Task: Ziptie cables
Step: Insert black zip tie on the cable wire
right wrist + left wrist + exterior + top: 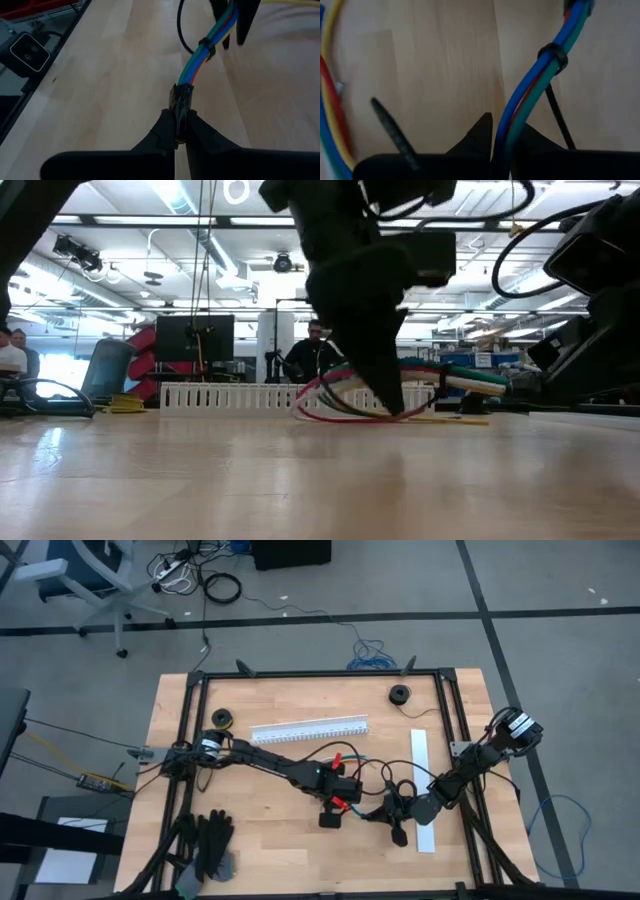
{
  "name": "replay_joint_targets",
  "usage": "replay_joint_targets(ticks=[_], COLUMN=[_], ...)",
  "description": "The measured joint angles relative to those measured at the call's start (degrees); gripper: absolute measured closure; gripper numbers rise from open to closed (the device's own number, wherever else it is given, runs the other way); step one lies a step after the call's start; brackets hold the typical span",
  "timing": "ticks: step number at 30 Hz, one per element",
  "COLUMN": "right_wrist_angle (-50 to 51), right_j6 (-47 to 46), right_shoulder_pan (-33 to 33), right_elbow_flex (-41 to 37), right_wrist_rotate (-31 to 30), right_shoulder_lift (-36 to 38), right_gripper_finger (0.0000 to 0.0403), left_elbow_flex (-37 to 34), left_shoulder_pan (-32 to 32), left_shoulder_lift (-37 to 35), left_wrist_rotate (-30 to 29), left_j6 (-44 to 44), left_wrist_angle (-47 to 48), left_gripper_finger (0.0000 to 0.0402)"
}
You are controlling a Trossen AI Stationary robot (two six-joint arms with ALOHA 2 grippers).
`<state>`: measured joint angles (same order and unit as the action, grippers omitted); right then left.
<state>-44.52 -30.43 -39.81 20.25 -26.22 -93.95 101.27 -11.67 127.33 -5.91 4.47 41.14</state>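
Cables (pixel 210 37) pinched in both tools' fingers.

The cables (pixel 362 783) lie mid-table, between the left gripper (pixel 336 808) and the right gripper (pixel 392 812) (each clamped on them). Behind them lies the slotted channel (pixel 308 730); a flat strip (pixel 423 790) lies to their right.

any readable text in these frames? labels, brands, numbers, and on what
None readable in any view.
Cables: no print shows on the wires, the black ziptie or the dark plug.
White channel: no markings.
Left gripper and right gripper: no lettering visible.
Black box beside the table: a pale square mark, no letters.
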Motion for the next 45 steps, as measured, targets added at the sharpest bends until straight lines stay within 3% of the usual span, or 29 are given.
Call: replay_joint_targets(ticks=[6,13,18,33,39,45], right_wrist_angle=[1.63,1.69,1.60,1.12,4.94,4.06], right_j6=[-1.97,-2.10,-1.96,-1.76,-5.54,-6.10], right_shoulder_pan=[-0.09,-0.04,-0.02,-0.01,-0.04,-0.31], right_elbow_flex=[0.00,0.00,-0.06,-0.07,-0.07,-0.04], right_wrist_rotate=[-0.92,-2.35,-1.79,-1.00,-1.55,-2.89], right_shoulder_lift=[0.00,0.00,0.00,-0.02,-0.05,-0.07], right_gripper_finger=[0.0392,0.0392,0.0392,0.0392,0.0392,0.0393], left_elbow_flex=[4.21,4.45,3.36,0.26,-5.02,-4.10], left_shoulder_pan=[0.01,-0.03,-0.36,-0.26,-0.24,-0.77], left_shoulder_lift=[-0.09,-0.20,-0.20,-0.36,-0.70,-0.50], left_wrist_rotate=[-1.58,-1.64,-1.66,-1.66,-1.64,-1.42], left_j6=[-1.10,1.95,3.26,4.07,6.92,6.02], left_wrist_angle=[4.41,7.99,5.53,3.10,2.64,1.03], left_gripper_finger=[0.0381,0.0381,0.0374,0.0242,0.0229,0.0229])
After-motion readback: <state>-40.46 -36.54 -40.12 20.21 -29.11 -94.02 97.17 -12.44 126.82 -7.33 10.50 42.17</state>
